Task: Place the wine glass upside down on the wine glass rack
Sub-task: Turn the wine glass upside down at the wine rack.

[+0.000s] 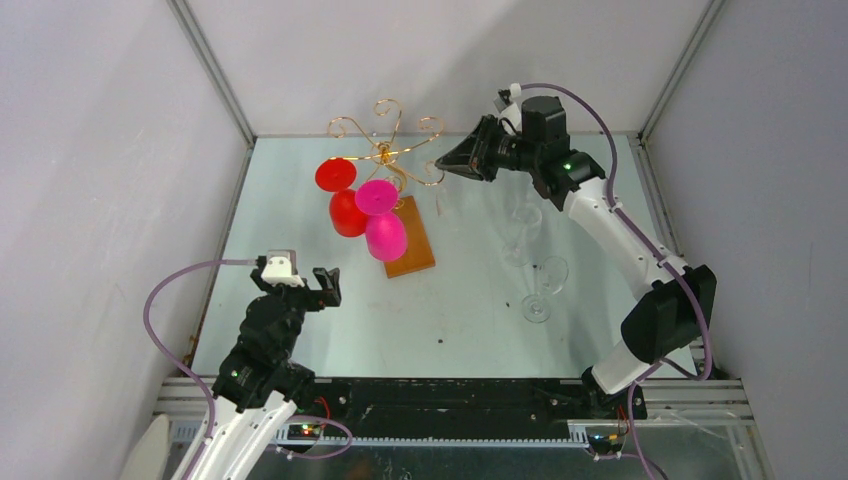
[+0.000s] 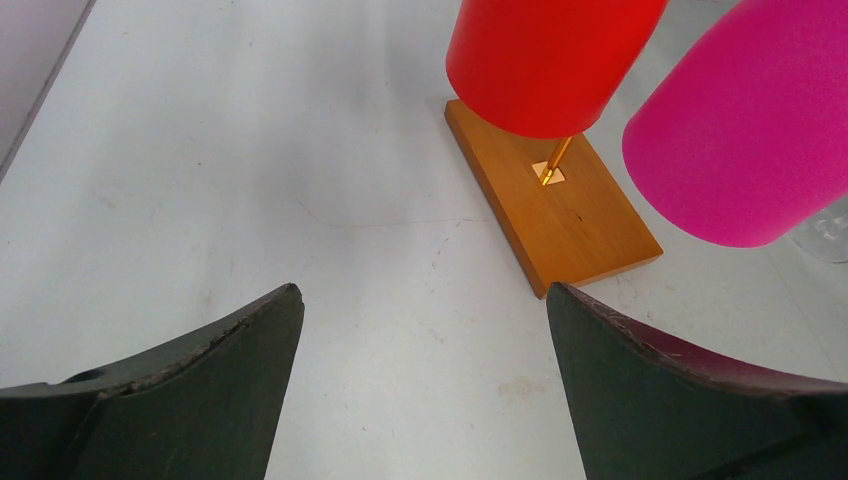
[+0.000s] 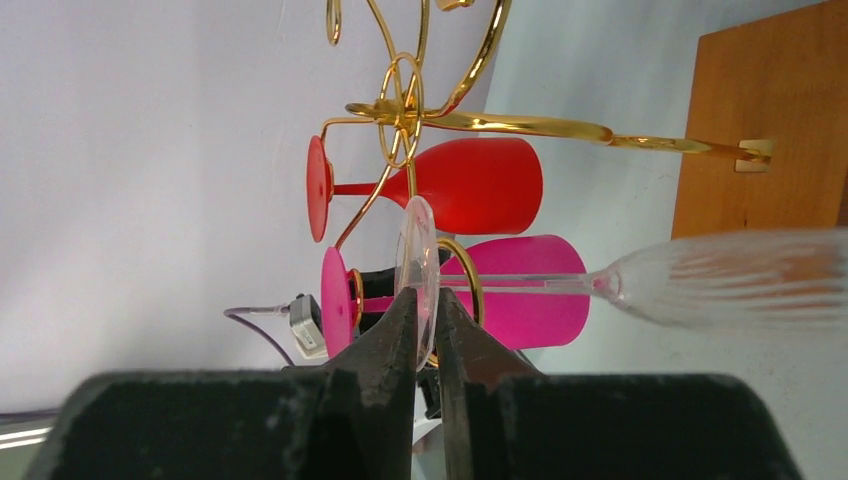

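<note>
At the rack (image 3: 520,127), wine glass (image 3: 720,290) hangs bowl-down, stem vertical, right fingers (image 3: 385,360) pinching foot; left fingers (image 2: 220,370) agape.

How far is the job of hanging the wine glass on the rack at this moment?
Done: a red glass and a pink glass hang upside down on the wine glass rack.
In hand: the right claw pinches the foot of the clear wine glass, bowl down beside the rack. I cannot tell if it is seated.
Left: release and withdraw.
A spare glass stands on the table. The left claw is open.
</note>
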Action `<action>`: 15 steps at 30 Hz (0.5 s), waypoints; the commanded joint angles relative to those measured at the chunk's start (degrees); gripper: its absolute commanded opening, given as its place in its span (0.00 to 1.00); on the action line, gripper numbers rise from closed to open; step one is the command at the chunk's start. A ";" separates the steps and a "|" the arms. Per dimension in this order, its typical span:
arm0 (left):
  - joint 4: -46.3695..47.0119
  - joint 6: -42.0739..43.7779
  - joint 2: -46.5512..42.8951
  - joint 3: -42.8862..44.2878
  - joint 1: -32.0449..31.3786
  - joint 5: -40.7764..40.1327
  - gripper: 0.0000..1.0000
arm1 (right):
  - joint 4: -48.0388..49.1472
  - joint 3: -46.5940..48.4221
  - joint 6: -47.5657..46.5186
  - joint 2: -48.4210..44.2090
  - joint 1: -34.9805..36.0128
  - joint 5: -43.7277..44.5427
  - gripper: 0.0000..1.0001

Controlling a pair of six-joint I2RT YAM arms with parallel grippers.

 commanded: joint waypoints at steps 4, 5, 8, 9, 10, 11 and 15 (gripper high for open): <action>0.86 -0.28 0.07 0.56 -0.32 -1.06 1.00 | -3.10 4.05 -3.54 0.24 0.27 0.99 0.18; 0.73 -0.28 0.03 0.60 -0.32 -1.10 1.00 | -3.65 4.82 -3.89 0.62 0.29 0.78 0.19; 0.59 -0.27 -0.19 0.61 -0.32 -1.14 1.00 | -5.77 5.78 -5.30 0.92 0.36 0.37 0.21; 0.66 -0.27 -0.30 0.54 -0.34 -1.17 1.00 | -6.33 5.82 -5.56 0.81 0.34 0.72 0.22; 0.70 -0.27 -0.33 0.49 -0.33 -1.16 1.00 | -6.59 5.77 -6.09 0.68 0.36 0.95 0.22; 0.71 -0.27 -0.35 0.45 -0.39 -1.15 1.00 | -7.11 5.73 -6.40 0.58 0.27 1.41 0.23; 0.80 -0.27 -0.23 0.44 -0.36 -1.19 1.00 | -8.64 6.28 -7.95 0.25 0.07 2.48 0.24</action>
